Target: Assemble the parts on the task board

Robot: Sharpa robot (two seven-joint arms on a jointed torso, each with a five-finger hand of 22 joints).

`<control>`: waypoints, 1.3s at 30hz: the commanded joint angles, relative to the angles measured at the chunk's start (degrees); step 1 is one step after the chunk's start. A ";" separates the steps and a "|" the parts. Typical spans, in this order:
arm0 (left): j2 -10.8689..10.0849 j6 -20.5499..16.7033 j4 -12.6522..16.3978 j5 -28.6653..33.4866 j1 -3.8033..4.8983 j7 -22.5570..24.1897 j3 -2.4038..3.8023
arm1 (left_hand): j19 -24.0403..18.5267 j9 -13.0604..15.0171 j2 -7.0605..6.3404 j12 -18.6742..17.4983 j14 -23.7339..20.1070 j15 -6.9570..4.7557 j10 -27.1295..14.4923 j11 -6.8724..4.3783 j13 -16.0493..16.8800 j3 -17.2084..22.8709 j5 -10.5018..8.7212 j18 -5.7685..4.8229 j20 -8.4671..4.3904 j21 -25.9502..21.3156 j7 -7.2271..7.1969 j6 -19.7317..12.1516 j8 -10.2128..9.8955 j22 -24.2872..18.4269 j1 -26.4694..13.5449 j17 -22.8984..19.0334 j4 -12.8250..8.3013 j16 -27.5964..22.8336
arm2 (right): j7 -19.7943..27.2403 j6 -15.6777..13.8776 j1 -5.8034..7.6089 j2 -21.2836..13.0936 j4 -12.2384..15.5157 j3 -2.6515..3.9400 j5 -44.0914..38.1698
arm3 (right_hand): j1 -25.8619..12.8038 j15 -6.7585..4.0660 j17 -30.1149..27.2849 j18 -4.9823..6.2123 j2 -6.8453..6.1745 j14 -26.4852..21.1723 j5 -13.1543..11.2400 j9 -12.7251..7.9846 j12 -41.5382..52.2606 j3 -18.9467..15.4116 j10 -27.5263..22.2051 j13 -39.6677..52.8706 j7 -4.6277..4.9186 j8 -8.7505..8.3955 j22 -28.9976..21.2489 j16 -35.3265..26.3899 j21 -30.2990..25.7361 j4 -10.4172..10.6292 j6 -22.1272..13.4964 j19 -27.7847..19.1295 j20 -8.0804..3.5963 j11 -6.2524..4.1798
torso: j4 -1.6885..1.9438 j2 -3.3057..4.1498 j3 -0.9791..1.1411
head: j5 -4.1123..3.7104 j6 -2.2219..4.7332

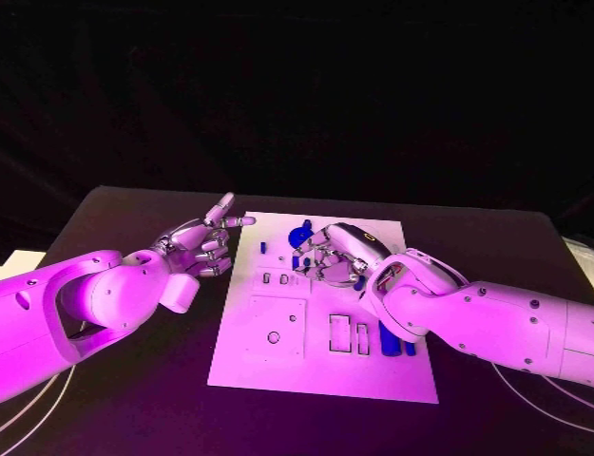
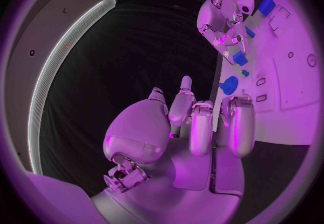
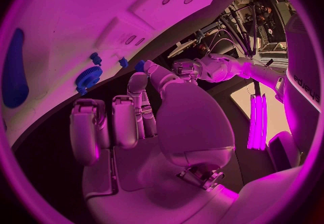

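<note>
Right hand (image 1: pixel 331 255) above lengthwise task board (image 1: pixel 277 351)

Landmark: task board (image 1: pixel 277 366). Near half of it is mostly bare plate with shallow cutouts, open from above. Right arm (image 1: pixel 516 323) crosses the board's right edge, covering the near-right side; two blue bars (image 1: pixel 396 340) lie just beside its forearm. Right hand (image 1: pixel 331 255) hangs over the board's far middle, blocking the blue gear (image 1: pixel 301 234) and small blue parts (image 1: pixel 297 261) there. Left hand (image 1: pixel 198 247) sits off the board's far-left edge, apart from it. Black table (image 1: pixel 132 214) beyond that hand is open.
</note>
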 commanded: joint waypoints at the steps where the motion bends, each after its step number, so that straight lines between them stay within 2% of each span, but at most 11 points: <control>1: 0.12 0.08 0.47 -0.38 0.12 1.40 0.05 | 2.12 0.08 -0.06 -0.21 6.02 0.43 -0.32 -0.03 -0.05 -0.01 0.22 -0.48 0.47 -0.19 0.19 -0.38 -0.20 7.57 0.41 15.07 -0.43 0.14 | -2.21 2.69 -0.13 0.62 -0.80 -0.06 -2.37 | -0.22 -0.17 1.00 -0.69 0.58 3.14 -0.18 0.05 -0.20 -0.12 -0.29 0.07 0.07 0.13 5.46 -0.15 -0.23 0.40 0.25 -0.26 0.25 -0.02 | 0.01 0.03 -0.01 | -0.01 -0.13; 14: 0.24 0.39 1.02 -0.39 0.14 1.35 0.05 | 2.06 0.12 -0.17 -0.38 6.02 0.45 -0.46 -0.02 -0.24 -0.07 0.21 -0.45 0.49 -0.26 0.20 -0.39 -0.21 7.46 0.49 15.07 -0.53 0.14 | -3.93 4.69 -0.49 2.16 -2.44 -0.31 -3.54 | -0.27 -0.17 0.94 -0.67 0.61 3.13 -0.28 0.05 -0.23 -0.14 -0.30 0.07 0.07 0.12 5.38 -0.21 -0.28 0.44 0.25 -0.32 0.26 -0.03 | -0.04 0.01 0.03 | 0.14 -0.41; 39: 0.24 0.86 1.05 -0.39 0.14 0.90 0.05 | 2.02 0.16 -0.26 -0.47 6.02 0.47 -0.54 -0.01 -0.33 -0.12 0.21 -0.44 0.52 -0.30 0.21 -0.39 -0.22 7.40 0.59 15.07 -0.66 0.14 | -5.43 6.60 -0.52 2.24 -2.59 -0.43 -4.53 | -0.58 -0.12 0.51 -0.51 0.31 3.01 -0.47 -0.03 -1.62 -0.42 -1.02 -0.89 0.17 -0.07 4.76 -0.64 -0.64 0.55 -0.06 -0.77 0.30 0.04 | -0.04 0.04 0.09 | 0.13 -0.68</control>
